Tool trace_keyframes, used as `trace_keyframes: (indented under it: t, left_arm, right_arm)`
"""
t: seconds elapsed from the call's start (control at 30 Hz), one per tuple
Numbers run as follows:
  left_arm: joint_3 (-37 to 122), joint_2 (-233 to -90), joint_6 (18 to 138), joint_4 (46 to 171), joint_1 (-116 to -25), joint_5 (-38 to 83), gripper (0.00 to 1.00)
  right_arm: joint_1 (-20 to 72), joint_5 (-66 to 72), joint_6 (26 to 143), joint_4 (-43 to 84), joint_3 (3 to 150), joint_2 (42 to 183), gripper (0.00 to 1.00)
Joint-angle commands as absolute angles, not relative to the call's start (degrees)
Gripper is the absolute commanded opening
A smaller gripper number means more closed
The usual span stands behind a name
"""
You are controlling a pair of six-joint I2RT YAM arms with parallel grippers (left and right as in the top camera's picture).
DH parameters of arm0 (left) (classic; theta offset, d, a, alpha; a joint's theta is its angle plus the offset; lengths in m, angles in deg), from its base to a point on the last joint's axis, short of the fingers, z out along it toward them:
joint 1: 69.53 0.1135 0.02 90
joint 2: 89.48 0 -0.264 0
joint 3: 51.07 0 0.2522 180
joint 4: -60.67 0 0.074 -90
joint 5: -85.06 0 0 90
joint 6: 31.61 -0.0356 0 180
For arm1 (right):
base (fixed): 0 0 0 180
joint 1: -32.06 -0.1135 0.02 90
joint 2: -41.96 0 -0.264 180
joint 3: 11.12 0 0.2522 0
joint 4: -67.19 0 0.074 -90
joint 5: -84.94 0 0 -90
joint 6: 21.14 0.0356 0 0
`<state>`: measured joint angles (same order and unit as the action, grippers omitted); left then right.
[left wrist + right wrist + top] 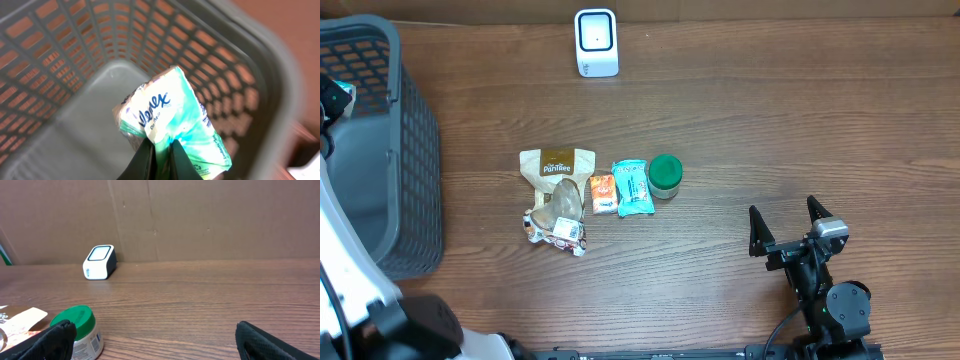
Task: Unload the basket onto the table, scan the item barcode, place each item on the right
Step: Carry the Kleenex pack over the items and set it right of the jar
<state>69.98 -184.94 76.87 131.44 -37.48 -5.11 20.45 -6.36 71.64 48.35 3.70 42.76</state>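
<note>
Left jaws tight on tissue pack's (170, 120) lower edge, over basket (75, 137)

My overhead view looks straight down on the table (770, 120), far enough out to take in the basket (380, 150) at the left edge, the scanner (596, 42) at the top and the right arm (820, 285) at the bottom. My left wrist view points steeply down into the basket, very close, its mesh walls filling the frame. My right wrist view sits low over the table, looking level across it toward the scanner and the cardboard wall (200, 215) behind. With the overhead it shares the scanner and the jar (665, 173).
</note>
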Motion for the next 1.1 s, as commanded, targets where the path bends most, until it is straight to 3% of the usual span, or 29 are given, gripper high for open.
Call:
trace_keyframes:
  t: [0.0,0.33,0.5,0.77,1.07]
  left_arm:
    - [70.5,-179.6,75.7,134.4,-40.6,-2.2,0.04]
    - [69.5,-175.9,66.0,147.2,-62.9,2.7,0.04]
    - [64.1,-176.0,65.4,146.9,-75.7,2.8,0.04]
    - [48.6,-176.1,67.0,135.1,-91.3,6.7,0.04]
    - [37.7,-176.8,73.7,118.8,-101.8,6.7,0.04]
  right_arm:
    - [20.5,-6.1,71.4,48.7,3.1,42.1,1.0]
    - [20.5,-6.1,71.4,48.7,3.1,42.1,1.0]
    - [20.5,-6.1,71.4,48.7,3.1,42.1,1.0]
    - [20.5,-6.1,71.4,48.7,3.1,42.1,1.0]
    - [20.5,-6.1,71.4,48.7,3.1,42.1,1.0]
